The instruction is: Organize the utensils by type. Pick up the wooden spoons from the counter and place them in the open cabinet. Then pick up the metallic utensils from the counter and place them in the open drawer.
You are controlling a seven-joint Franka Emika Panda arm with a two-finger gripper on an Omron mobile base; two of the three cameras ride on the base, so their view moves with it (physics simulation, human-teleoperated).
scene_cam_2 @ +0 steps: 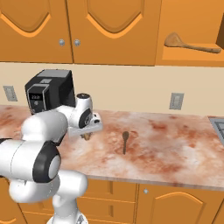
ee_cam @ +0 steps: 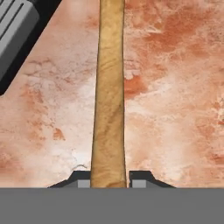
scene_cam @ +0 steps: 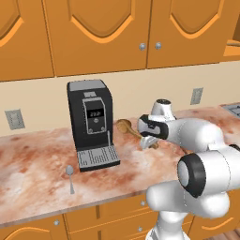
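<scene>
My gripper (ee_cam: 111,180) is low over the counter (scene_cam: 37,159), shut on the handle of a long tan wooden spoon (ee_cam: 109,87), one fingertip on each side. The spoon's bowl (scene_cam: 124,125) points toward the coffee machine, and its handle runs under my hand (scene_cam: 149,139). The gripper (scene_cam_2: 87,132) also appears in the right base view. Another wooden spoon (scene_cam_2: 188,43) lies on the shelf of the open cabinet (scene_cam_2: 188,60). One small metal spoon (scene_cam: 70,176) lies in front of the machine, another (scene_cam_2: 125,141) to the right of my hand. The open drawer is out of view.
A black coffee machine (scene_cam: 91,122) stands on the counter just left of my hand, its grey drip tray (ee_cam: 13,39) close to the held handle. Closed arched cupboard doors (scene_cam: 98,33) hang above. A grey appliance edge (scene_cam_2: 218,127) sits at the counter's far right.
</scene>
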